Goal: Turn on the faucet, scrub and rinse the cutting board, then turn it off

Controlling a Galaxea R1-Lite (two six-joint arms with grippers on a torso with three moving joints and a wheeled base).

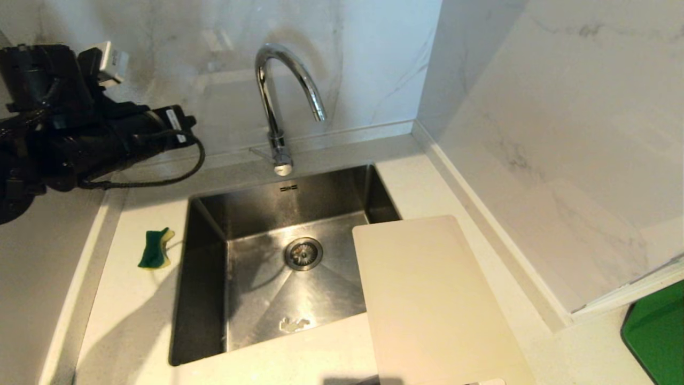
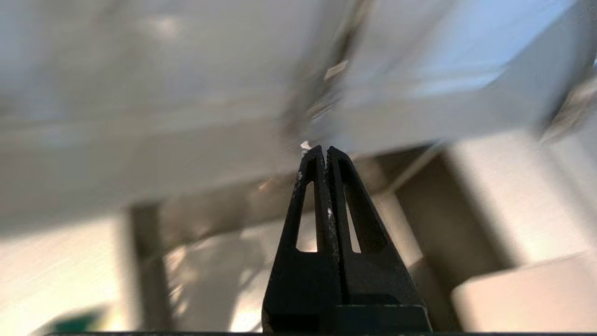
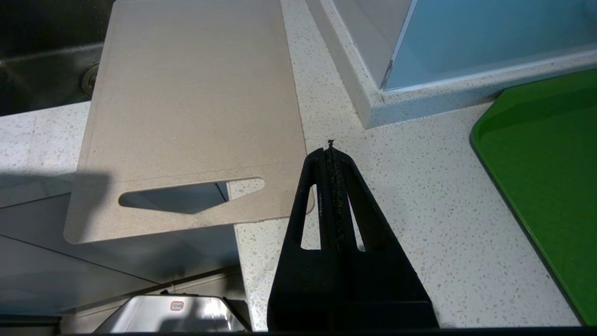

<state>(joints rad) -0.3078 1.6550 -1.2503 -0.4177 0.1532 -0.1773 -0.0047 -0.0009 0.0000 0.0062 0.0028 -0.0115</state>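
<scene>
The chrome gooseneck faucet (image 1: 278, 107) stands behind the steel sink (image 1: 208, 278), its thin lever (image 1: 262, 154) low at the base. No water runs from the spout. The pale cutting board (image 1: 433, 305) lies flat on the counter right of the sink, one corner over the basin. My left arm (image 1: 80, 128) hangs high at the far left, well left of the faucet. Its gripper (image 2: 325, 148) is shut and empty. My right gripper (image 3: 330, 148) is also shut and empty above the speckled counter, beside the cutting board (image 3: 196, 102) near its handle slot (image 3: 186, 196).
A green-and-yellow sponge (image 1: 155, 248) lies on the counter left of the sink. A dark green tray (image 1: 660, 337) sits at the far right, also in the right wrist view (image 3: 545, 177). Marble walls close in behind and to the right.
</scene>
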